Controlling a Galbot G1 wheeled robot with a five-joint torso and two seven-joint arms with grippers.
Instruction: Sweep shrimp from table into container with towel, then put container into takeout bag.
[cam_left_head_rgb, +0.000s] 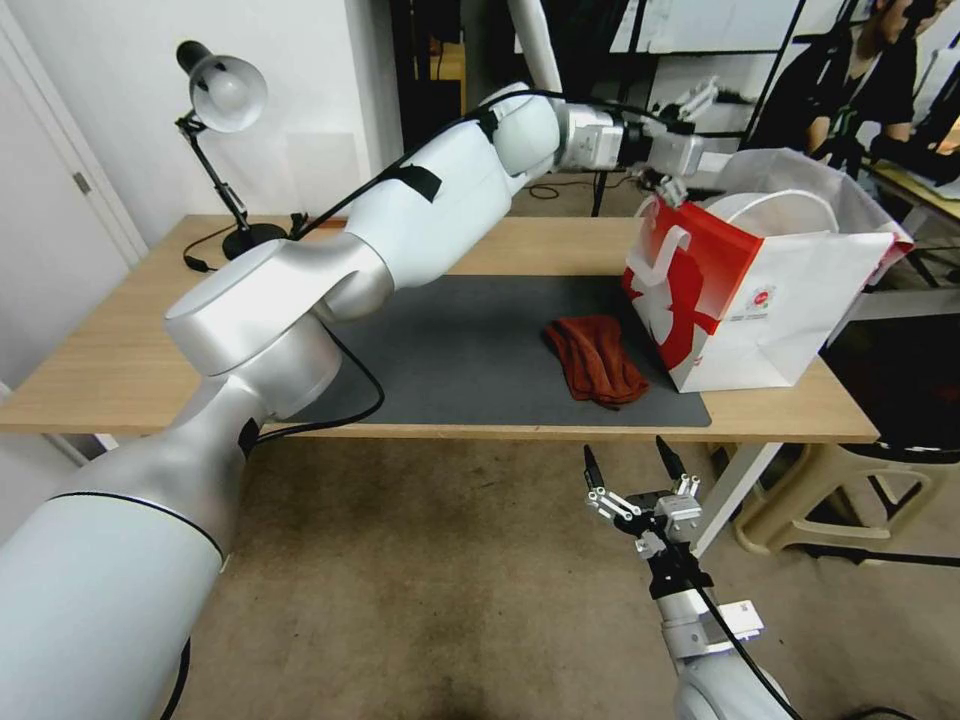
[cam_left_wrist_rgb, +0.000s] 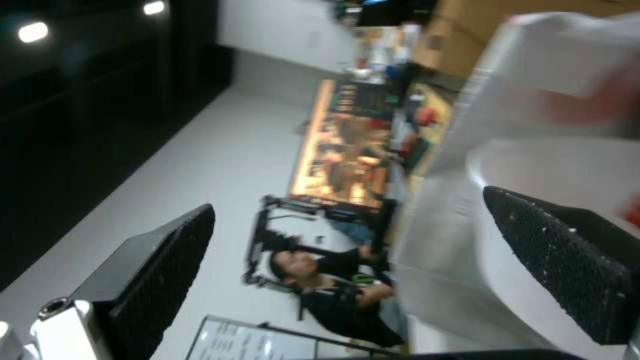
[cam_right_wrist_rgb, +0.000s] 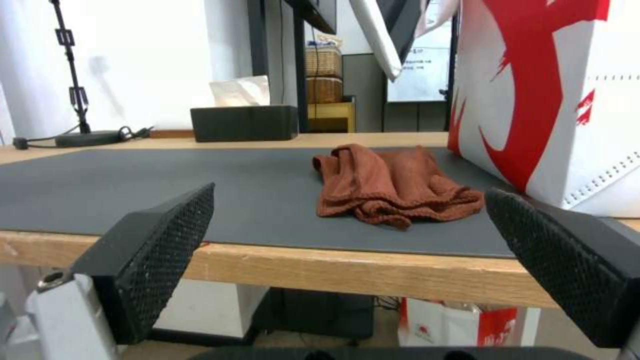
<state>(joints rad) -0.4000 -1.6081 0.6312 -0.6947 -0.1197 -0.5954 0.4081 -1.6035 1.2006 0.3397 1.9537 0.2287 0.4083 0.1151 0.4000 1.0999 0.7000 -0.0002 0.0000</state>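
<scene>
1. The left gripper (cam_left_head_rgb: 672, 150) hovers over the far left top corner of the bag (cam_left_head_rgb: 760, 300); its jaws are spread wide and hold nothing.
2. The white bowl (cam_left_wrist_rgb: 567, 165) sits inside the bag.
3. The bag stands at the right end of the surface (cam_left_head_rgb: 120, 360).
4. The towel (cam_left_head_rgb: 596, 358) lies crumpled on the grey mat (cam_left_head_rgb: 470, 350), just beside the bag.
5. The right gripper (cam_left_head_rgb: 637, 464) is in front of the front edge, jaws wide apart, empty.

Container (cam_left_head_rgb: 775, 205) mostly hidden inside bag (cam_left_head_rgb: 745, 300) — only rim arc shows. Shrimp can't be made out. Left wrist view blurred — bag's far side cut by the right edge.
</scene>
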